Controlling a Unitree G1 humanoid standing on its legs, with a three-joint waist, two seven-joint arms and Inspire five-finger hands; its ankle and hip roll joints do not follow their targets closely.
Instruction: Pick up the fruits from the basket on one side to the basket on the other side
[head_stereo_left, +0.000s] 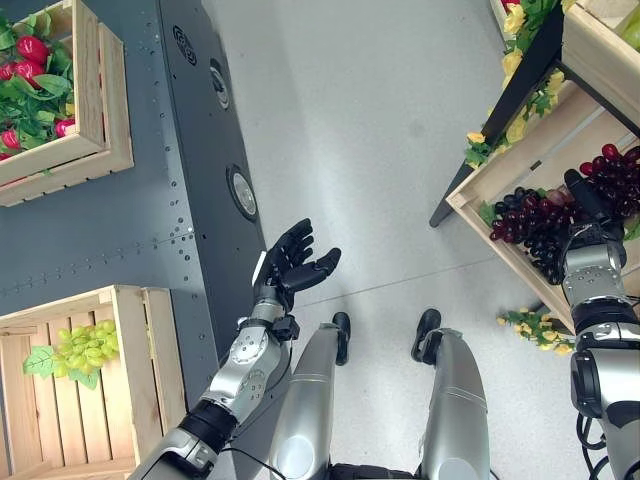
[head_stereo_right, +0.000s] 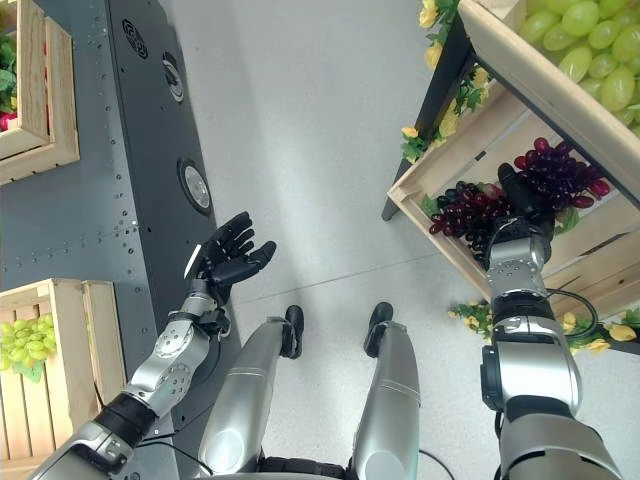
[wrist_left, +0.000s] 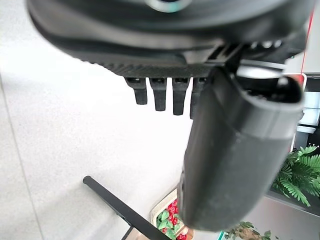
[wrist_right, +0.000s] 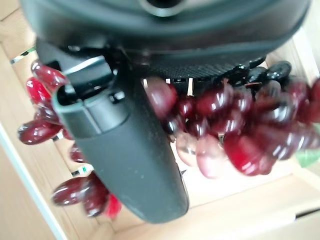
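Note:
A bunch of red grapes (head_stereo_left: 622, 176) and a darker purple bunch (head_stereo_left: 528, 222) lie in a wooden crate (head_stereo_left: 468, 200) on my right. My right hand (head_stereo_left: 586, 196) reaches into this crate between the two bunches. In the right wrist view red grapes (wrist_right: 235, 135) press against the palm beside the thumb (wrist_right: 125, 145). My left hand (head_stereo_left: 292, 262) hovers open and palm inward over the floor, holding nothing. A wooden crate (head_stereo_left: 150, 340) at my lower left holds green grapes (head_stereo_left: 78, 350).
Another crate (head_stereo_left: 110, 110) with red fruit and leaves sits at the upper left on a dark grey metal base (head_stereo_left: 130, 230). Above the right crate a shelf crate holds green grapes (head_stereo_right: 585, 40). Yellow flowers and leaves (head_stereo_left: 535, 326) wind around the shelf's frame.

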